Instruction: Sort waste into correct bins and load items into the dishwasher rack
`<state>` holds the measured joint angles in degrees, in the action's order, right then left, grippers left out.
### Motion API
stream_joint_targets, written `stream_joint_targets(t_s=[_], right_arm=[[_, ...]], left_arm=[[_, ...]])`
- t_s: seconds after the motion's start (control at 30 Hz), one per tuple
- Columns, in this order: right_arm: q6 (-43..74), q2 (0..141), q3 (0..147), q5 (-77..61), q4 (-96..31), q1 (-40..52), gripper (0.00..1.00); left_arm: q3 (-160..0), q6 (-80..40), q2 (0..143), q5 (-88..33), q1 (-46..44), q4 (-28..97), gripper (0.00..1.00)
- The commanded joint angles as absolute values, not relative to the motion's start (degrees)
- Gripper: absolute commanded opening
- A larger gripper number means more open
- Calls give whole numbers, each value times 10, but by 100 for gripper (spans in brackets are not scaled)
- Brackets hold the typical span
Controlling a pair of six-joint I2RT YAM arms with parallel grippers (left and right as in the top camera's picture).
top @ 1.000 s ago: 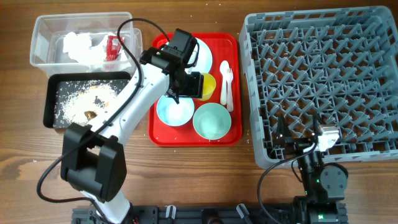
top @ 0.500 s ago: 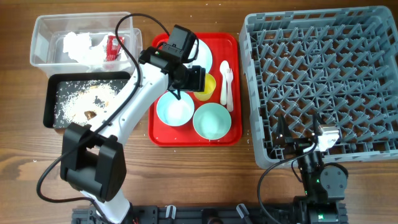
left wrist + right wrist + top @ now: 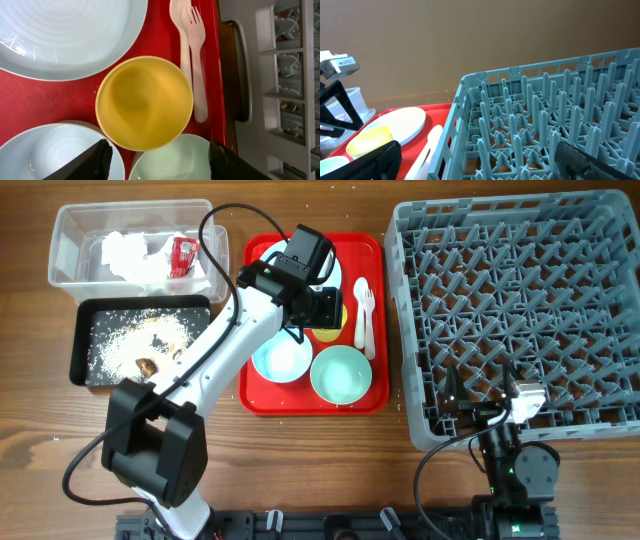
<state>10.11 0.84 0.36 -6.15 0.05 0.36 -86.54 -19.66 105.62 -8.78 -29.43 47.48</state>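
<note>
My left gripper (image 3: 322, 308) is open and hovers over the small yellow cup (image 3: 333, 323) on the red serving tray (image 3: 300, 396). In the left wrist view its fingers (image 3: 160, 162) spread wide below the cup (image 3: 145, 102), touching nothing. Round the cup lie the pale-blue plate (image 3: 65, 35), a pale-blue bowl (image 3: 40, 155), a mint bowl (image 3: 172, 160) and the white fork (image 3: 197, 60) on the spoon. The grey dishwasher rack (image 3: 520, 310) stands at the right, with nothing in it. My right gripper (image 3: 480, 165) is open and empty at the rack's near edge.
The clear tub (image 3: 70, 240) at the back left holds white napkins (image 3: 125, 252) and the red sauce packet (image 3: 183, 253). The black tray (image 3: 80, 340) in front of it holds crumbly food scraps (image 3: 140, 340). Bare wood lies along the table's front.
My left gripper has moved a little to the right, over the yellow cup. The right arm has not moved.
</note>
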Motion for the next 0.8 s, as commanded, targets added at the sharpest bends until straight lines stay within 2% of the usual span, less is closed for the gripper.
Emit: stream_joint_targets(t_s=[0.0, 0.43, 0.5, 0.6, 0.67, 0.73, 0.77], right_arm=[[92, 5, 3, -61, 4, 8, 100], [92, 5, 3, -61, 27, 8, 100], [93, 5, 3, -62, 18, 8, 100], [98, 5, 3, -66, 7, 8, 100], [145, 5, 3, -65, 4, 8, 100], [292, 5, 3, -63, 4, 8, 100], [307, 7, 3, -64, 4, 8, 100]], left_arm=[[-872, -202, 1048, -80, -295, 473, 63], [-889, -197, 1042, -81, -291, 486, 66], [-895, -173, 1042, -77, -279, 486, 75], [-895, -151, 1052, -57, -234, 469, 74], [-895, -127, 1068, -59, -222, 467, 70], [-895, -96, 1087, -61, -224, 466, 64], [-895, -91, 1094, -59, -226, 465, 62]])
